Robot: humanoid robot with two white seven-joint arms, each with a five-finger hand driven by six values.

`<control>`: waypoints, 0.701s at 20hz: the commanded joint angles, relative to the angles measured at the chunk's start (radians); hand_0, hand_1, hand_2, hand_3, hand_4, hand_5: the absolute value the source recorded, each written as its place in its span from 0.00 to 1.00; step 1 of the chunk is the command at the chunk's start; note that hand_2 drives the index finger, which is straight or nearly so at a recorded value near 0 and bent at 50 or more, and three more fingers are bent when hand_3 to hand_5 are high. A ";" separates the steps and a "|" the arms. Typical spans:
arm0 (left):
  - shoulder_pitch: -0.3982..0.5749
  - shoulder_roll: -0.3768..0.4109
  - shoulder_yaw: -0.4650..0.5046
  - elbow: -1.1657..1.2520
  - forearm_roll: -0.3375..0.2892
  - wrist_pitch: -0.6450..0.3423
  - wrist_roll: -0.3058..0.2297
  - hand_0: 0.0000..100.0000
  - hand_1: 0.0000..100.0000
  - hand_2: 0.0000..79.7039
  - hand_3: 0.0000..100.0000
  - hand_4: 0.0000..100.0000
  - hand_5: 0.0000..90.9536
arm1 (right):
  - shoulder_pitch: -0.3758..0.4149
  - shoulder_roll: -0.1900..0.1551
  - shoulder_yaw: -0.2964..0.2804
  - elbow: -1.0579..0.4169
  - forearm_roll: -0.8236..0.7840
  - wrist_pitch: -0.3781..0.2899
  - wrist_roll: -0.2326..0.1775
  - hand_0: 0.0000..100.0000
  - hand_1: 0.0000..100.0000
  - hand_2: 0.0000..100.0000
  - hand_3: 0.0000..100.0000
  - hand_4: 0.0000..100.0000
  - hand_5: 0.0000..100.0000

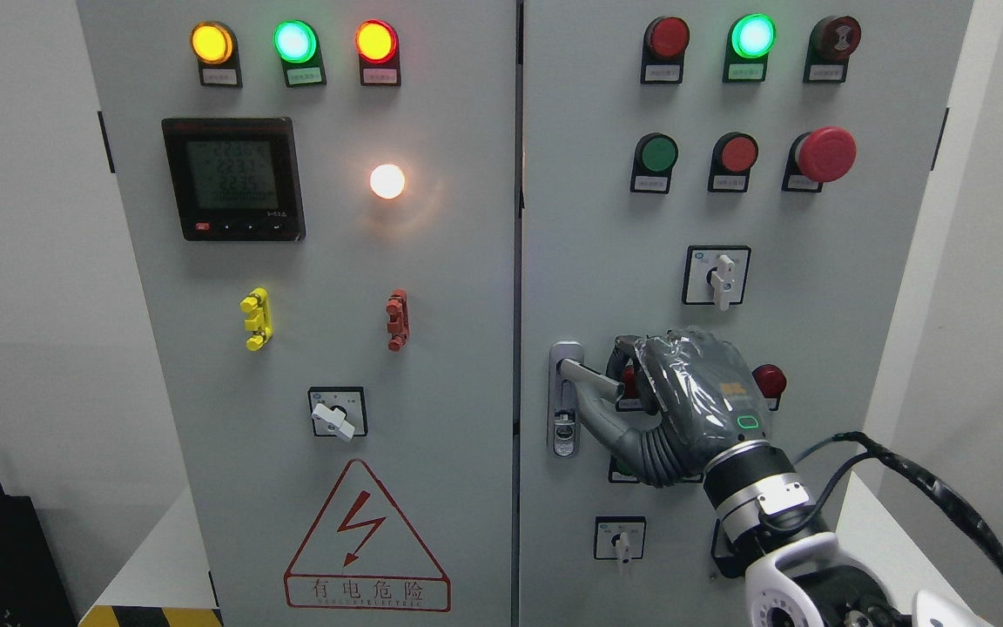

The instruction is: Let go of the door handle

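The right hand (pixel 641 392) reached up to the door handle (pixel 593 376) on the cabinet's right door (pixel 728 488). Its fingers (pixel 606 416) curled around the handle's lever, gripping it.

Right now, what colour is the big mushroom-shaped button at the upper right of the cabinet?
The mushroom-shaped button is red, seen clearly in the head view.

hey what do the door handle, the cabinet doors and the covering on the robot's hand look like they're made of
Door handle: probably metal, with a dull silver satin sheen on lever and plate.
Cabinet doors: likely painted sheet metal, flat matte light grey with a crisp seam between them.
Right hand, at the handle: wrapped in what looks like a clear plastic film, glossy and wrinkled, over a dark grey shell; the thumb's ribbed base looks rubbery.
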 commanded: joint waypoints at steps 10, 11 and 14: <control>0.000 0.000 0.000 -0.031 0.000 0.000 0.001 0.12 0.39 0.00 0.00 0.00 0.00 | 0.001 0.000 0.001 0.001 0.000 0.000 0.000 0.53 0.33 0.66 1.00 0.97 1.00; 0.000 0.000 0.000 -0.031 0.000 0.000 0.001 0.12 0.39 0.00 0.00 0.00 0.00 | 0.001 0.000 0.001 0.001 0.000 0.000 0.000 0.53 0.34 0.67 1.00 0.97 1.00; 0.000 0.000 0.000 -0.031 0.001 0.000 0.001 0.12 0.39 0.00 0.00 0.00 0.00 | 0.001 0.000 0.001 0.001 0.000 0.000 -0.002 0.53 0.34 0.67 1.00 0.97 1.00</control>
